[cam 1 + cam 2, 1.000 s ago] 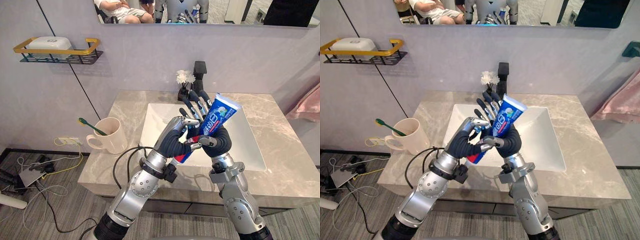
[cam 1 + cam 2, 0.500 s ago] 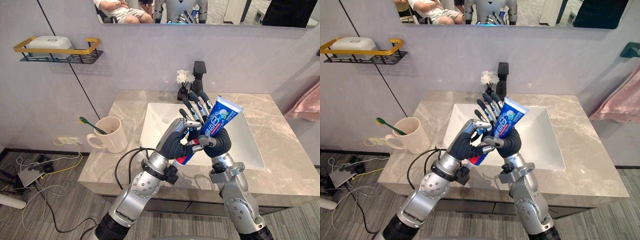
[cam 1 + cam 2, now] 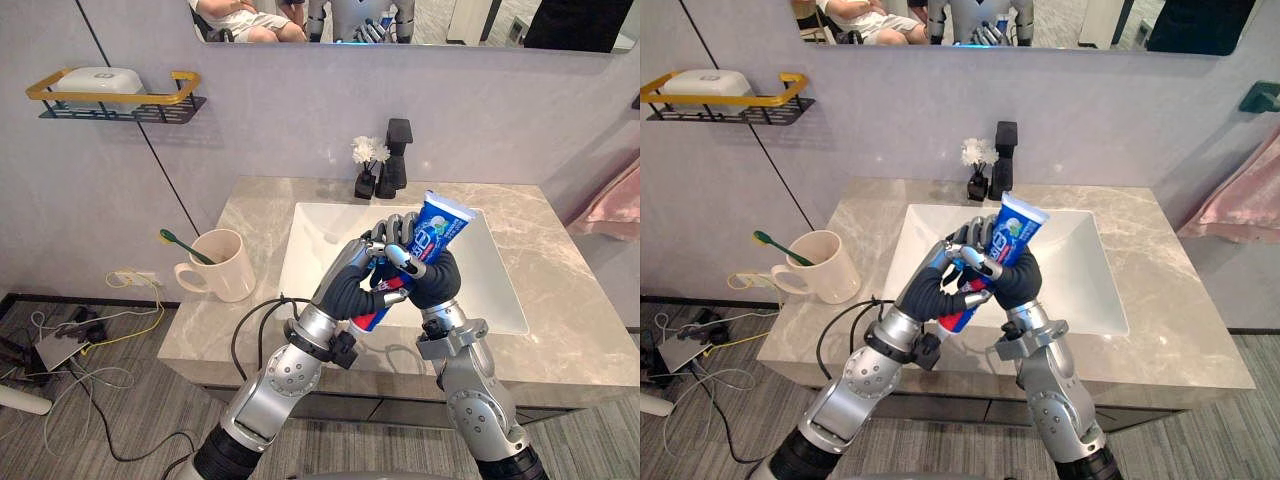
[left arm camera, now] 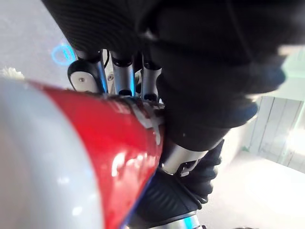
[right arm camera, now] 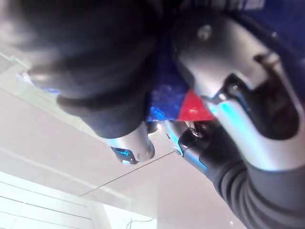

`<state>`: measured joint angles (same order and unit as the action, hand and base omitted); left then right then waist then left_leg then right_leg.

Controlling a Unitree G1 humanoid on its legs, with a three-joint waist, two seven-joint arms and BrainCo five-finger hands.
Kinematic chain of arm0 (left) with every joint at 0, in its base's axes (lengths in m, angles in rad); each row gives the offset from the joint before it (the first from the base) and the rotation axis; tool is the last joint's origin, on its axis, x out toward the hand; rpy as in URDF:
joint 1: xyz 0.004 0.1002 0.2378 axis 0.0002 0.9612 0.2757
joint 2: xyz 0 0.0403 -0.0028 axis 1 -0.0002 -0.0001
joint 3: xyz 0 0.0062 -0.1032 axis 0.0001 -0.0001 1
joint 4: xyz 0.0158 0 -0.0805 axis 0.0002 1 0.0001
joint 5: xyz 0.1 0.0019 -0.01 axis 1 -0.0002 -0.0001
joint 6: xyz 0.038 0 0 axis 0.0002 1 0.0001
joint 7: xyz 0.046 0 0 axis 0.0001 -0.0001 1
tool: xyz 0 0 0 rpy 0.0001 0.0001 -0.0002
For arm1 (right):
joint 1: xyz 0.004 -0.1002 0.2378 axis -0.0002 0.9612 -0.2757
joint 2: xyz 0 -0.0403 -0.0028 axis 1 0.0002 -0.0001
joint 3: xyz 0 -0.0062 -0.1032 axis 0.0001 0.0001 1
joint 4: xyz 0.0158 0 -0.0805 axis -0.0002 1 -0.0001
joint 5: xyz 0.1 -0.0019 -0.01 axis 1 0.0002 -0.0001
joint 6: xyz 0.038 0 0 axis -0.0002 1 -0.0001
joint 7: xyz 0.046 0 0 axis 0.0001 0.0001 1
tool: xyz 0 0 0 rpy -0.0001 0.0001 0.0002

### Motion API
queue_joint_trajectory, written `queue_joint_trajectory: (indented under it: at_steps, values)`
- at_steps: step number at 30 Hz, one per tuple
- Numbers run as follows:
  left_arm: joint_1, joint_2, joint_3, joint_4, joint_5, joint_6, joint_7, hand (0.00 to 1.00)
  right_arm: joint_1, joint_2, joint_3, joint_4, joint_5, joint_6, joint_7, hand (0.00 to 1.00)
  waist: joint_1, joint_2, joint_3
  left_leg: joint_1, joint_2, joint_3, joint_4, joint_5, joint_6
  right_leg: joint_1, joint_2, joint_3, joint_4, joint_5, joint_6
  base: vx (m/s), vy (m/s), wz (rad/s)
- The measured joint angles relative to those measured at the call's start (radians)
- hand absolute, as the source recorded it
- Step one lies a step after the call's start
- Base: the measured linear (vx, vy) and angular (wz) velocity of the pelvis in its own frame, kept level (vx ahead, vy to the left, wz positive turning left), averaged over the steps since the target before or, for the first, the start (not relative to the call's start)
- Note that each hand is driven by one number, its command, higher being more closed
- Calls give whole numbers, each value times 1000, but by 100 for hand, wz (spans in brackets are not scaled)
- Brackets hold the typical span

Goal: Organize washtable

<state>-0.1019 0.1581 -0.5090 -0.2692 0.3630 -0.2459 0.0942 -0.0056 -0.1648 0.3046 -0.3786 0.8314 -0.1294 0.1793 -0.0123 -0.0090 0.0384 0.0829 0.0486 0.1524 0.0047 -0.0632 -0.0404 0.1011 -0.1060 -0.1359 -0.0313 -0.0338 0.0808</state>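
Observation:
A blue toothpaste tube (image 3: pixel 438 224) with a red lower end is held tilted above the front of the white sink (image 3: pixel 320 240), flat end up. My left hand (image 3: pixel 350 285) is shut on its red lower end (image 4: pixel 114 143). My right hand (image 3: pixel 434 280) grips the tube's middle from the other side, with its fingers (image 3: pixel 397 238) curled over the blue part (image 5: pixel 164 95). The two hands press close together. A cream mug (image 3: pixel 222 268) holding a green toothbrush (image 3: pixel 178 244) stands on the marble counter (image 3: pixel 560 260) to the left.
A black faucet (image 3: pixel 397 150) and a small vase of white flowers (image 3: pixel 368 162) stand behind the sink. A wall shelf (image 3: pixel 115 100) with a white soap bar hangs at the upper left. Pink cloth (image 3: pixel 615 205) hangs at the right edge.
My right hand's fingers, straight and spread behind the tube a second ago, have curled down over it. The left hand keeps its grip on the red end.

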Motion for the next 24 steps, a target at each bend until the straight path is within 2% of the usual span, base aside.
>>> queue_joint_trajectory:
  at_steps: [2, 3, 18, 24]
  values:
    - [4, -4, 2, 5, 0, -2, 0, 100, 0, 0, 0, 1, 0, 4, -2, 100, 1, 0, 0, 0, 0, -1, -2, 3, 0, 0, 0, 0, 0, 0, 0, -15, -8, 1]
    - [4, -7, 2, 6, 0, -2, 0, 0, 0, 0, -2, 1, 0, 4, -2, 100, 1, 0, 0, 0, 0, -2, -5, 5, -1, -1, 0, 0, 0, 0, 0, -33, -19, 2]
    - [93, -36, 59, 7, -40, -4, 2, 0, -1, 7, 10, 1, -9, 6, 0, 100, 7, 1, 0, 0, 0, -4, -5, 7, -1, 0, 1, -2, -2, 1, 1, 0, 0, 0]
    - [155, -57, 158, 1, -49, 8, 18, 0, -5, 40, 9, 0, -9, 5, 4, 100, 9, 4, -2, 1, 0, -10, -5, 9, -1, 0, 1, -7, -2, 1, 1, -7, -3, 2]
